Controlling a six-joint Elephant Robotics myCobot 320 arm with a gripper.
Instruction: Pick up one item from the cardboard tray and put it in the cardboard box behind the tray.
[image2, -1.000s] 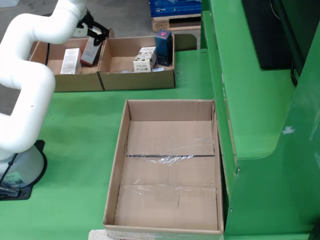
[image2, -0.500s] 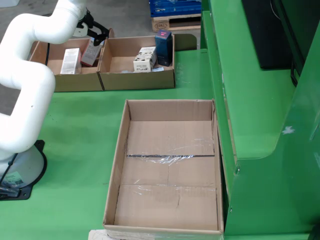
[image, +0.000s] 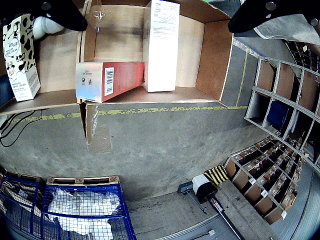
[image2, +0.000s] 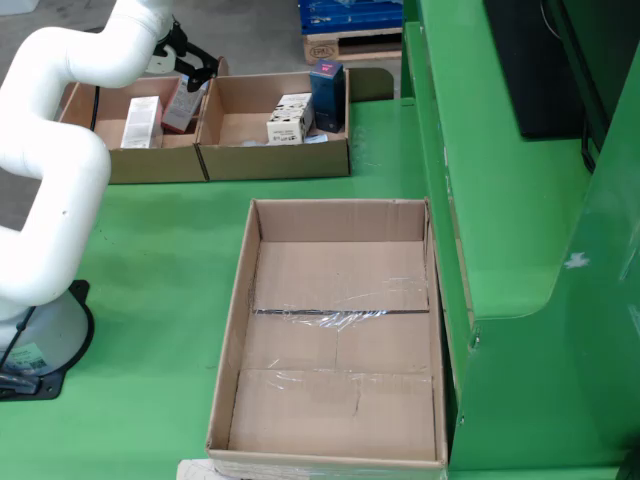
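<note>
Behind the empty tray (image2: 340, 330), two boxes (image2: 275, 135) hold four cartons; tool (image: 155, 15) spread wide, empty.

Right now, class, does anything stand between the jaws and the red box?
Nothing visible does. In the wrist view the red box lies in open sight below the spread jaws, inside the cardboard box; the white box only stands beside it.
</note>
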